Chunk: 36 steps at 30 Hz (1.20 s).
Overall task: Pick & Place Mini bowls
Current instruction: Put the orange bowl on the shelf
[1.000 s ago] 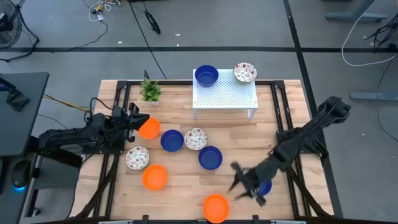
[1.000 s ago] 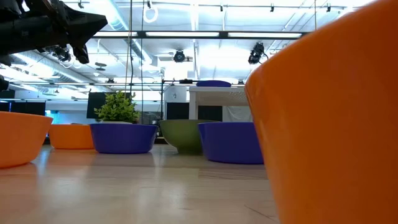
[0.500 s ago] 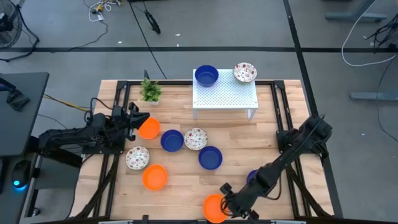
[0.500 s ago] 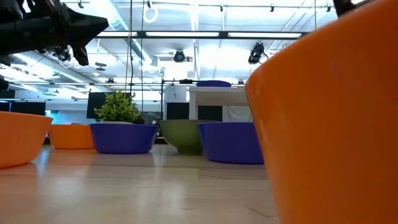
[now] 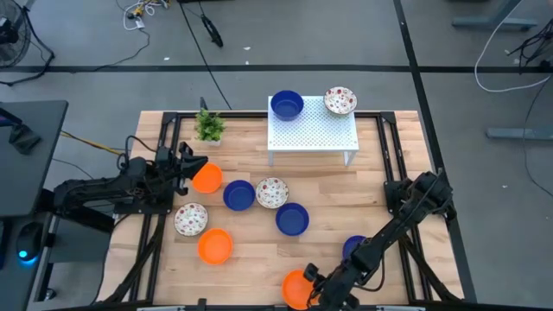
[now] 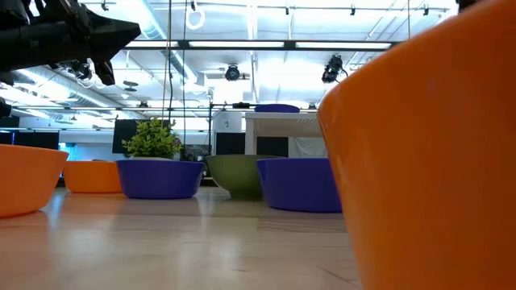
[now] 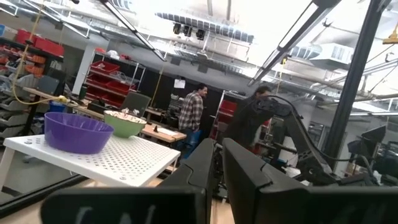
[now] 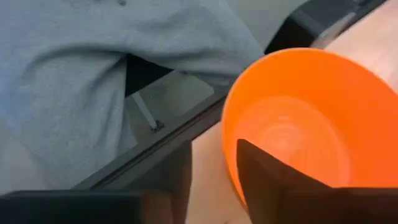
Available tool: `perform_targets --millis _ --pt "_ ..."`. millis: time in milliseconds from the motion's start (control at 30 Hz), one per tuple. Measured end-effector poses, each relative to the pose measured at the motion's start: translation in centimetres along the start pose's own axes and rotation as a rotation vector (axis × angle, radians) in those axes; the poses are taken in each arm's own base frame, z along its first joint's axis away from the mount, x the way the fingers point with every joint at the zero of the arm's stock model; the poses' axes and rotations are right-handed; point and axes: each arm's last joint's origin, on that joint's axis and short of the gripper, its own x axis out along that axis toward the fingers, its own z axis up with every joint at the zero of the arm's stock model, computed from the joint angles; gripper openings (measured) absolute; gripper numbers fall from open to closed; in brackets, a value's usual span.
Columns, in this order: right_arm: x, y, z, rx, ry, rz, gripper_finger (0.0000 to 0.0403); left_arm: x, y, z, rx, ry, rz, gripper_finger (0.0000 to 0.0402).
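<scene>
The right gripper (image 5: 318, 285) has swung away from the blue bowl (image 5: 352, 248) down onto the orange bowl (image 5: 296, 288), far from the white stand (image 5: 312, 131), fingers straddling its rim, apparently about to grasp.

We count ten mini bowls, all upright. On the white stand: one blue bowl (image 5: 286, 105) and one speckled bowl (image 5: 340, 100). Mid-table: blue (image 5: 238, 195), speckled (image 5: 272, 193), blue (image 5: 293, 218). Toward the left edge: orange (image 5: 207, 179), speckled (image 5: 190, 218), orange (image 5: 214, 246). At the near edge: one orange bowl (image 5: 295, 288), with a blue one to its right.
</scene>
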Motion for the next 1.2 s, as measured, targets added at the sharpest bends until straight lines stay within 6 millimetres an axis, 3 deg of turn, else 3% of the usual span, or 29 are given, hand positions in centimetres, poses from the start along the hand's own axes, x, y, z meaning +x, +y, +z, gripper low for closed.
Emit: perform_targets --millis 267,467,567,700,800,933,1067,1200 --pt "0.0 -0.1 -0.3 -0.064 0.032 -0.022 0.0012 0.0 0.0 -0.1 -0.008 0.008 -0.008 0.0039" --pt "-2.0 -0.1 0.4 -0.069 0.036 -0.018 0.0008 0.0 -0.1 -0.1 -0.035 0.02 -0.034 0.0039" --pt "-5.4 -0.4 1.9 -0.076 -0.023 -0.06 0.0005 0.0 -0.2 -0.2 -0.04 0.026 -0.038 0.0039" --pt "-11.2 -1.9 3.6 -0.019 -0.114 -0.241 0.0004 0.0 -0.4 -0.2 -0.049 0.025 -0.03 0.0039" --pt "-16.0 -4.2 4.8 0.058 -0.139 -0.398 0.0003 -0.1 -0.5 -0.3 -0.056 0.021 -0.017 0.0039" --pt "-21.1 -8.0 5.3 0.147 -0.032 -0.558 0.0002 -0.1 -0.6 -0.3 -0.063 0.02 -0.006 0.0039" --pt "-25.2 -12.8 4.4 0.255 0.04 -0.679 0.0001 -0.1 -0.7 -0.4 -0.067 0.024 -0.016 0.0039" --pt "-27.4 -16.9 1.3 0.341 0.124 -0.718 0.0001 -0.1 -0.7 -0.4 -0.066 0.024 -0.017 0.0039"
